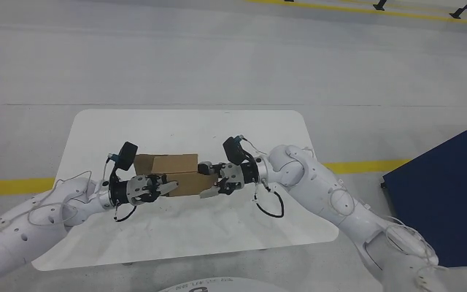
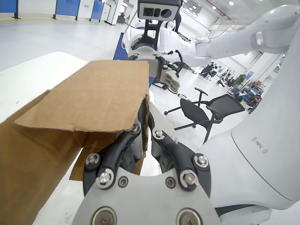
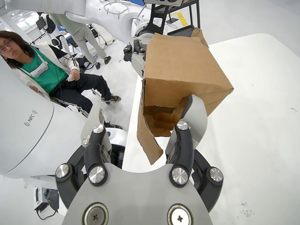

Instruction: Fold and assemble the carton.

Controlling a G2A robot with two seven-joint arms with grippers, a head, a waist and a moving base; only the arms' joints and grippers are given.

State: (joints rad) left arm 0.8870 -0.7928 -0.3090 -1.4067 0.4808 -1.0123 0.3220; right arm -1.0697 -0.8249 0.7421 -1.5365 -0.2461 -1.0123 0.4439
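Observation:
A brown cardboard carton (image 1: 171,164) lies on its side at the middle of the white table (image 1: 219,131), with an arm at each end. My left gripper (image 1: 166,187) is at the carton's left end. In the left wrist view this gripper (image 2: 145,127) is shut on a torn edge of the carton wall (image 2: 93,99), beside a loose flap. My right gripper (image 1: 211,186) is at the other end. In its own view it (image 3: 144,111) stands open, with one finger (image 3: 194,108) inside the carton's open end (image 3: 178,64) and a hanging flap (image 3: 147,139) between the fingers.
The table's near edge lies well clear of both wrists, and bare tabletop (image 3: 257,94) lies beyond the carton. A blue panel (image 1: 438,182) stands on the floor to the right. A black office chair (image 2: 206,111) stands off the table.

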